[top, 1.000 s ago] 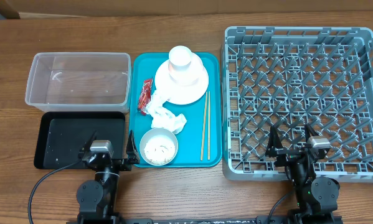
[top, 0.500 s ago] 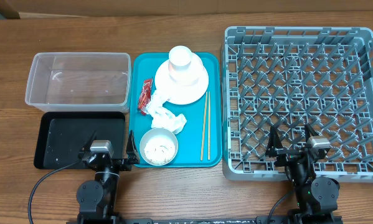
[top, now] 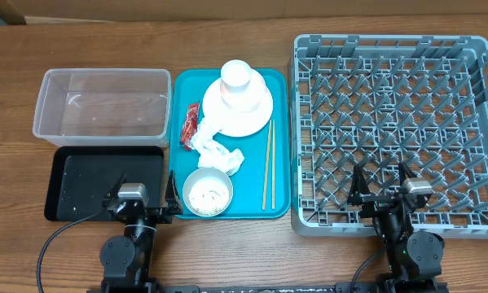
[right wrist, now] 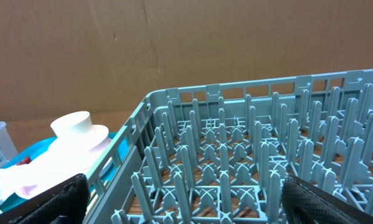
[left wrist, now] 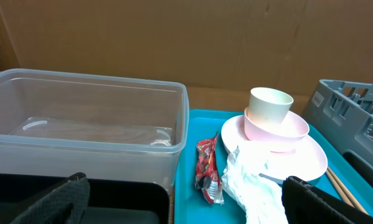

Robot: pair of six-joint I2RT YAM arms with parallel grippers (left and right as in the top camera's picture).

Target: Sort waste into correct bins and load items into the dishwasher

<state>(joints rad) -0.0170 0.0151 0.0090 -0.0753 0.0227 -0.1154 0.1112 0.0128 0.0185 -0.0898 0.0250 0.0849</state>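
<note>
Left gripper [top: 143,190]: jaws spread wide, nothing between them. Held well up at the near table edge, above the near right corner of the shallow black tray [top: 89,175]. In the left wrist view only two dark fingertips [left wrist: 65,199], cut off at the bottom corners.

Right gripper [top: 381,182]: jaws equally far apart, holding nothing, above the near rim of the grey dish rack [top: 390,39]. Far right part of the rack cut off in the right wrist view.

Behind the black tray, the clear plastic tub [top: 101,74]; touching it or just apart, hard to tell.

Between tub and rack, the teal tray [top: 252,175]. At its far end the round pale plate [top: 260,110], carrying a small white cup [left wrist: 270,106] stacked on a pale pink cup [left wrist: 276,127]; from above, the pink one almost hidden. Left of the plate, the red wrapper [top: 188,126]. At the plate's near edge, the crumpled white tissue [top: 219,153], overlapping it a little. At the near end, the grey bowl [top: 207,172] with rice [top: 207,195]; single grains too small to make out, and no sight of the bowl from either wrist. Along the right side, the chopsticks [top: 268,163], lying flat.
</note>
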